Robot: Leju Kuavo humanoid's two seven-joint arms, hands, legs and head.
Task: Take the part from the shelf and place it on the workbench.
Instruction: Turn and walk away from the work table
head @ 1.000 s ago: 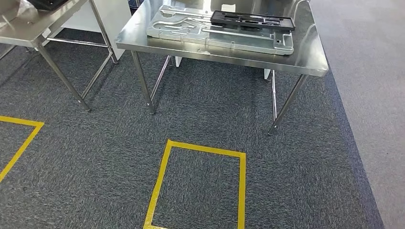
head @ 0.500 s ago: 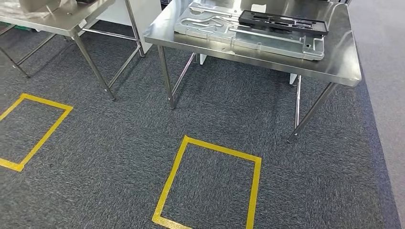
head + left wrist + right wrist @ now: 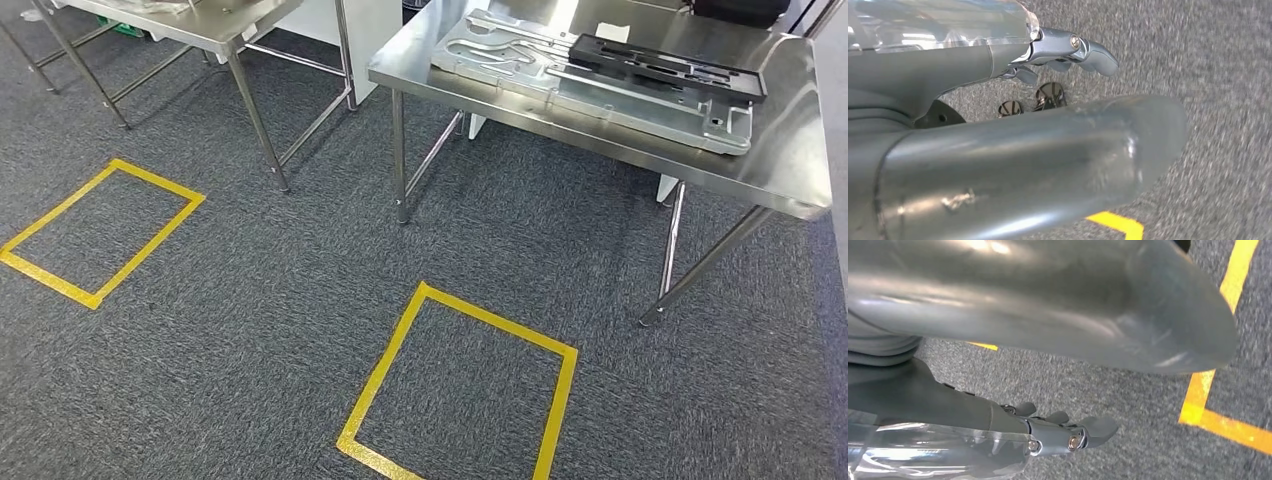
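- Head view: a steel table (image 3: 780,180) sits at the upper right of the frame, carrying a large silver metal plate (image 3: 600,90) with a black tray (image 3: 665,68) lying on top of it.
- A second steel table (image 3: 225,22) stands at the upper left; two yellow tape squares (image 3: 462,395) mark the grey carpet (image 3: 270,300) below.
- No shelf is in sight, and I cannot tell whether either item on the table is the part to be fetched.
- Left wrist view: the left hand (image 3: 1048,65) hangs over the carpet, fingers loosely apart, holding nothing.
- Right wrist view: the right hand (image 3: 1058,432) likewise hangs with fingers spread and empty, near a yellow tape line (image 3: 1218,365).
- Risk: the carpet in the wrist views is blurred, which suggests motion; stepping wide of the tape square could bring the body against a table leg (image 3: 700,265).
- Risk: taking the plate on the table for the part would mean picking from the wrong place.
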